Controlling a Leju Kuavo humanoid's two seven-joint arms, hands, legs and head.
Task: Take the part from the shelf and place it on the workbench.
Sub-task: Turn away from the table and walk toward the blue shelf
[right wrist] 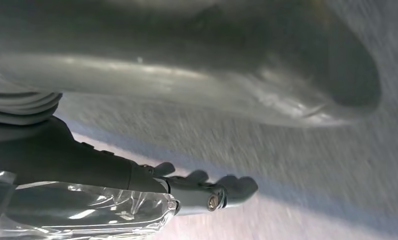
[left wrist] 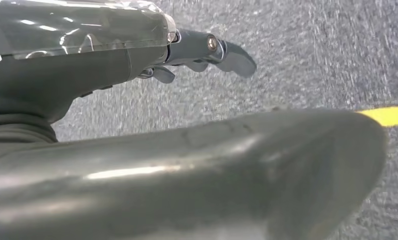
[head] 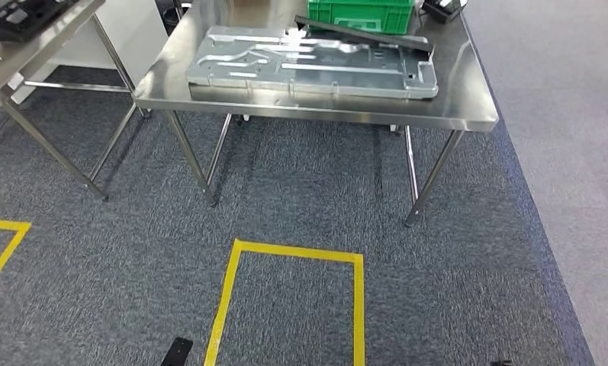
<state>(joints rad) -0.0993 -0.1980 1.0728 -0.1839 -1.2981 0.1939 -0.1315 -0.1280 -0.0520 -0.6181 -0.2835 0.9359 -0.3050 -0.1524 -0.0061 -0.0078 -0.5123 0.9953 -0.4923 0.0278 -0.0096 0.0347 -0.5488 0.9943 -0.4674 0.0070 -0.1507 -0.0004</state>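
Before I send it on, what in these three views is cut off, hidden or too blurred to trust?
- Green crate, head view: upper part cut off by the frame's top edge; contents unseen.
- Black tray on the side table, head view: cut off at the corner.
- Left hand, left wrist view: a blurred grey thumb hides much of the carpet.
- Right hand, right wrist view: background motion-blurred.
- Metal part on the workbench: small details unreadable.
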